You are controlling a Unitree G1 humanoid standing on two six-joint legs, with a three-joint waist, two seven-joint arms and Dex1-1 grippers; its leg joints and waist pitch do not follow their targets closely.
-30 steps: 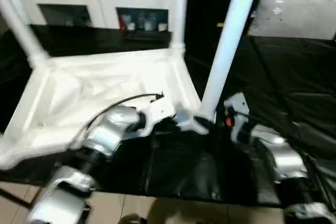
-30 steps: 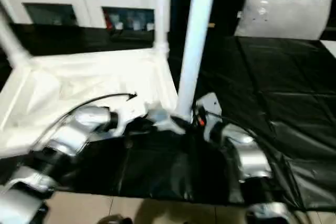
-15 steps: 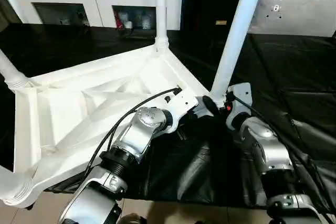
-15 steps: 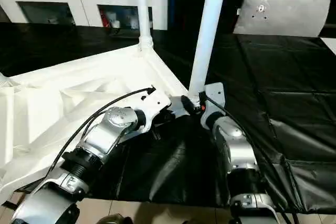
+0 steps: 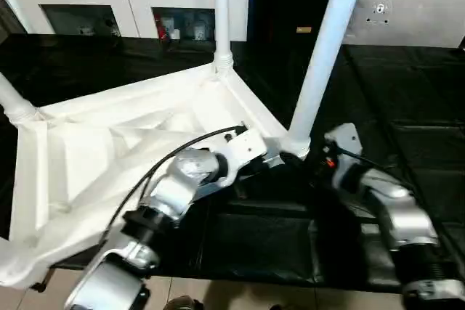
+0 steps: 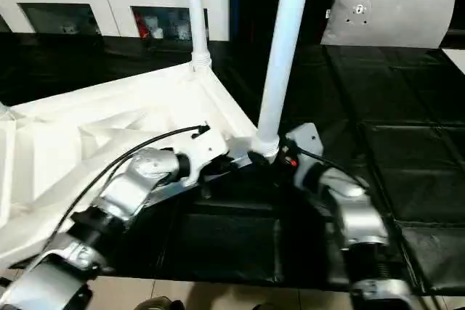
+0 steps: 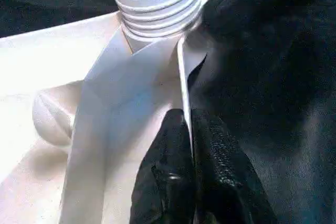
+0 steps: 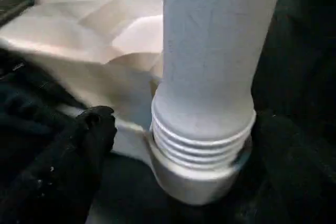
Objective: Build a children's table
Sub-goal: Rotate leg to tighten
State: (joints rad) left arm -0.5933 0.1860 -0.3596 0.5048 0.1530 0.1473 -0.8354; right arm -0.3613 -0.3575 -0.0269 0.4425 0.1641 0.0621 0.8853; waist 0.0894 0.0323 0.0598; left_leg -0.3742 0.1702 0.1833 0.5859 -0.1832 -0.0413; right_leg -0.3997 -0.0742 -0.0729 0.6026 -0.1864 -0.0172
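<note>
The children's table [image 5: 131, 150] lies upside down on a black-covered surface [image 5: 407, 99], ribbed underside up, with its legs rising from the corner sockets. The near-right leg [image 5: 320, 63] stands almost upright, long axis vertical, its ribbed foot in the socket [image 8: 197, 174]. The left claw [image 7: 189, 145] is pressed together on the thin rim wall beside that socket. The right claw [image 6: 270, 157] sits spread just right of the leg's base, gripping nothing. The right arm is nearer the leg.

Left pincer [image 7: 190, 166] pinched tight (fingers together), right pincer [image 6: 272, 159] spread.
</note>
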